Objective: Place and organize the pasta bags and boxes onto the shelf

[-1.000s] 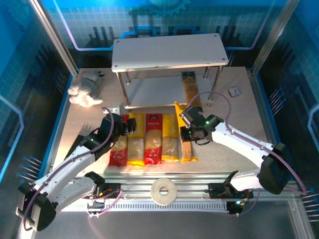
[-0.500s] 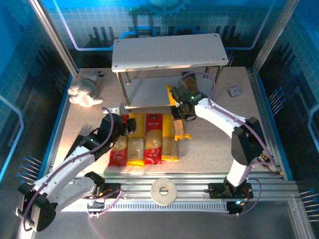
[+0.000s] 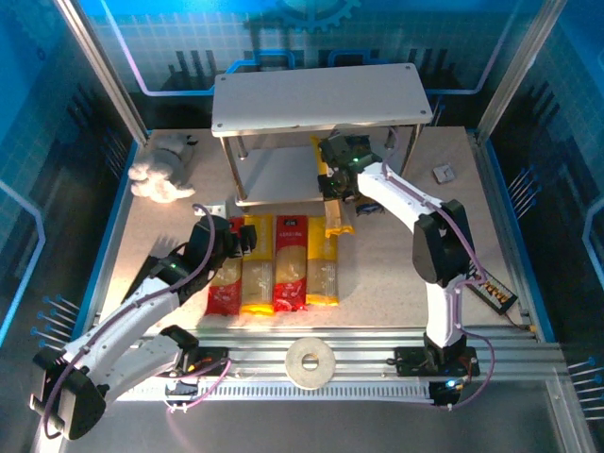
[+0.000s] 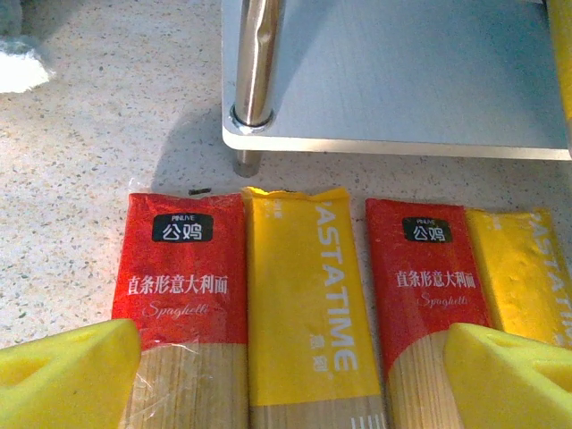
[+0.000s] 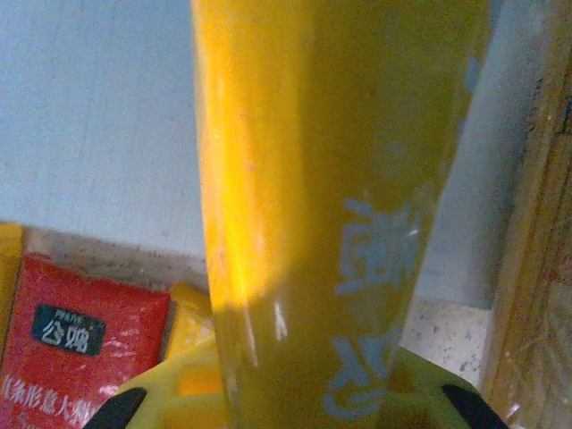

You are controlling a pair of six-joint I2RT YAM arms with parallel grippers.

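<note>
right gripper (image 3: 342,162) clamped on a yellow pack (image 3: 336,215), its far end over the front edge of the shelf (image 3: 283,179) lower board; left gripper (image 3: 236,241) open above four packs (image 3: 274,269) rowed mid table (image 3: 396,269). We judge them light, brittle, slick-filmed, so we'd grab mid-length

From my console I see the shelf (image 3: 321,94) at 12 o'clock on the table (image 3: 396,264), a row of four packs (image 3: 274,264) lying side by side just in front of it, a fifth pack (image 3: 337,219) at the row's 1 o'clock (its far end over the lower board (image 3: 278,175)), and the tape roll (image 3: 310,360) at 6 o'clock on the near rails (image 3: 377,342).
</note>
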